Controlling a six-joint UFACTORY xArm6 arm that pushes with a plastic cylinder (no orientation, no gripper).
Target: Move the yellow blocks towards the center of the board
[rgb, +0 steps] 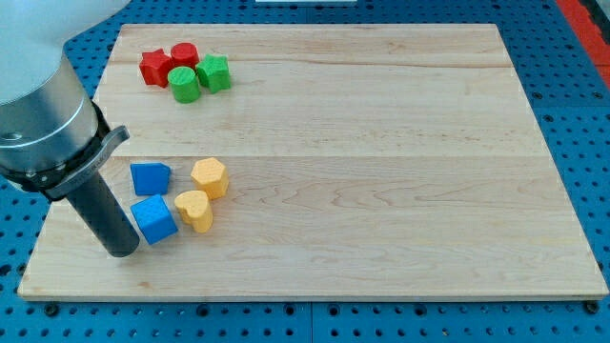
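Note:
Two yellow blocks lie at the view's lower left of the wooden board [381, 143]: a yellow hexagon-like block [209, 177] and, just below it, a yellow heart-like block [195, 210]. My tip [121, 249] rests on the board at the lower left, just left of a blue cube [153, 220], close to or touching it. The blue cube sits just left of the yellow heart-like block. A second blue block [150, 178] lies left of the yellow hexagon-like block.
At the view's top left is a cluster: a red star-like block [155, 67], a red cylinder [185, 55], a green cylinder [185, 85] and a green star-like block [214, 72]. The arm's grey body [43, 114] covers the board's left edge.

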